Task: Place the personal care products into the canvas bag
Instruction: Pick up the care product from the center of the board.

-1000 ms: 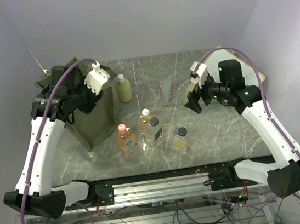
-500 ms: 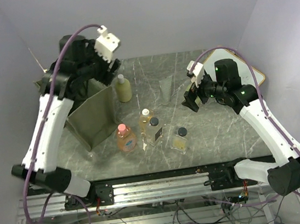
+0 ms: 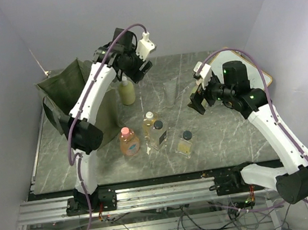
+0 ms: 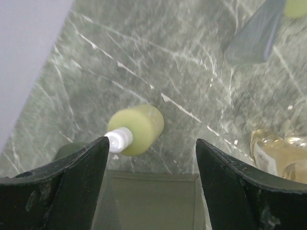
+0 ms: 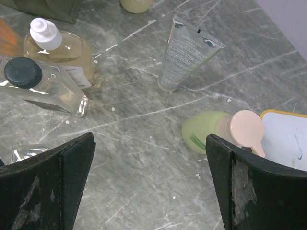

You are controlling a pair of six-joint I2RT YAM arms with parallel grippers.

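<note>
reach step, i judge: left claw (image 4: pixel 151 148) released over yellow-green bottle (image 4: pixel 139 128), frame centre; right claw (image 5: pixel 149 143) released too. next: lower, clench.

A robotics lab cell: plain walls (image 3: pixel 185 9), an aluminium rail (image 3: pixel 164 192) at the table (image 3: pixel 231 139) edge, loose cables (image 3: pixel 185 224) below.

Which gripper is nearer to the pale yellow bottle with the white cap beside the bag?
Left. The left gripper hangs open right above the pale yellow bottle. The right gripper, also open, is far to its right, near the grey tube.
</note>
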